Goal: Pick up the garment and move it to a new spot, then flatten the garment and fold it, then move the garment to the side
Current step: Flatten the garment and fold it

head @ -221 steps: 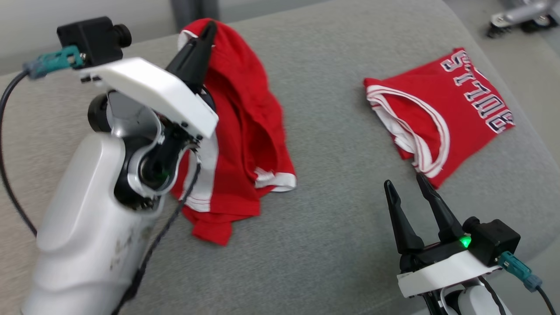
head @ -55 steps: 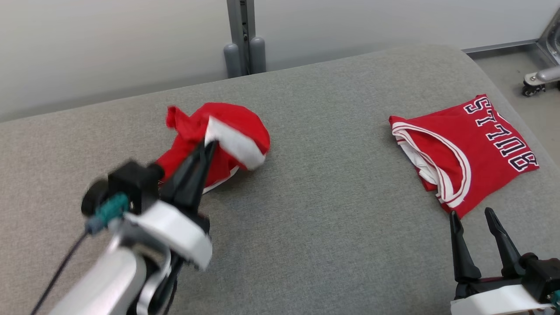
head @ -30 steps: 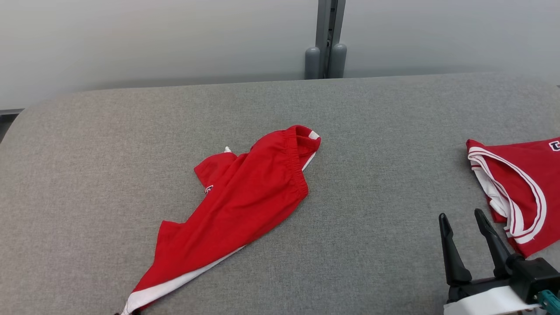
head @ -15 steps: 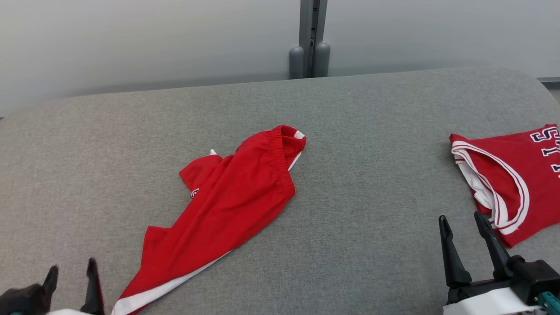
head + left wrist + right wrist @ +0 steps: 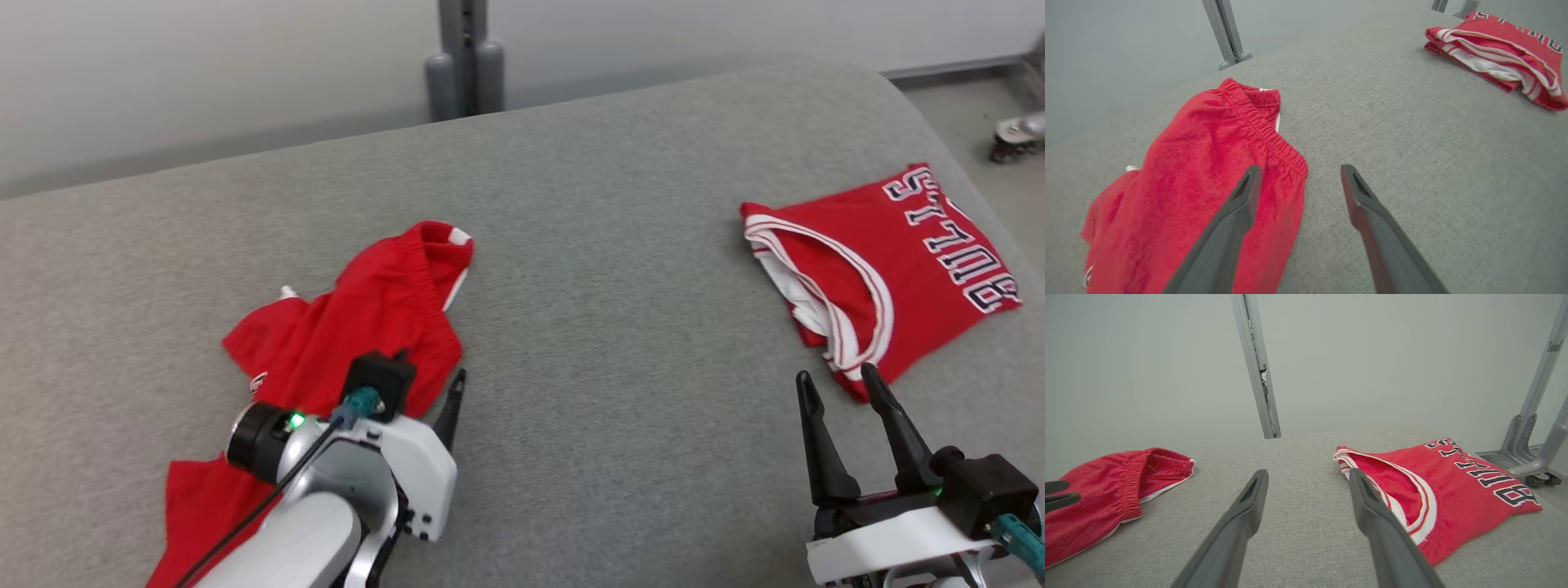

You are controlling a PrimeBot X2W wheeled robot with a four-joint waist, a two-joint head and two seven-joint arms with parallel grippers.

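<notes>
Loosely crumpled red elastic-waisted shorts [image 5: 359, 310] on coarse grey cushion [image 5: 612, 327]; left hand [image 5: 1300, 169], right hand [image 5: 836, 374] both spread.

Matt red cloth shorts [image 5: 359, 318] on coarse grey woven upholstery [image 5: 612, 327]

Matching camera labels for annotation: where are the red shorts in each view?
Head view: red shorts left of centre, lower part hidden behind the left arm.
Left wrist view: red shorts across the left half, elastic waistband toward the top.
Right wrist view: red shorts at the left edge, waistband opening facing right.
Shared landmark: folded red jersey, to the right of the shorts in all three.
</notes>
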